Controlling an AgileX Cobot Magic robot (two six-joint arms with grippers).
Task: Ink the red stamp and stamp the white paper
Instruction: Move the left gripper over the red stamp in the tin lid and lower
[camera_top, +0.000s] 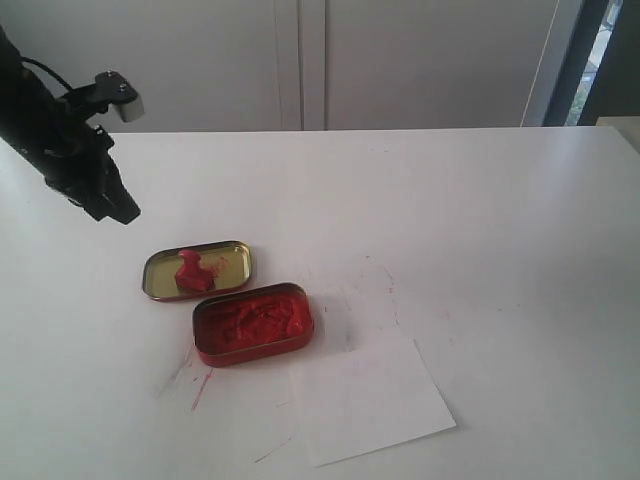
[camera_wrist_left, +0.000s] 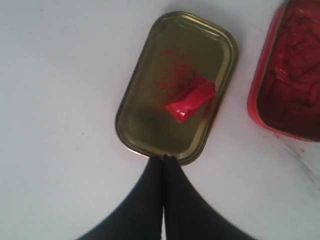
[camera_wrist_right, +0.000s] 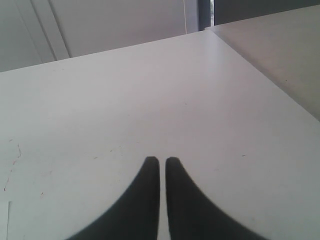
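**Stamp set on white tabletop, both end effectors empty**

1. Tabletop (camera_top: 480, 220): smooth, matt white, cut off by the frame on three sides in the exterior view. Thin red streaks (camera_top: 200, 385) lie on it beside the ink tin, and fainter specks (camera_top: 375, 280) lie beyond the paper. Too blurred to read as any mark.

2. Paper (camera_top: 372, 402): thin flat white rectangle, lying skewed, one corner near the ink tin. It is barely distinct from the tabletop, and no print can be made out on it.

3. Ink tin (camera_top: 254, 323): red metal, rounded-rectangle, shallow, open. It is filled with rough, lumpy red paste. Cut off at the frame edge in the left wrist view.

4. Lid (camera_top: 225, 262): gold-coloured metal, same rounded shape, lying hollow side up, just beside the tin. Its glossy floor is smeared with red.

5. Left end effector (camera_top: 120, 210): black, raised above the tabletop, apart from the lid. In the wrist view its fingers are pressed together, clenched on nothing, with the tips over the lid's rim.

6. Right end effector (camera_wrist_right: 162, 161): black curved fingers clenched to a hairline slit, empty, over bare tabletop. Out of sight in the exterior view.

7. Stamp (camera_top: 189, 270): small glossy red block with a knob, resting inside the lid. Whether it is upright or tipped is unclear.
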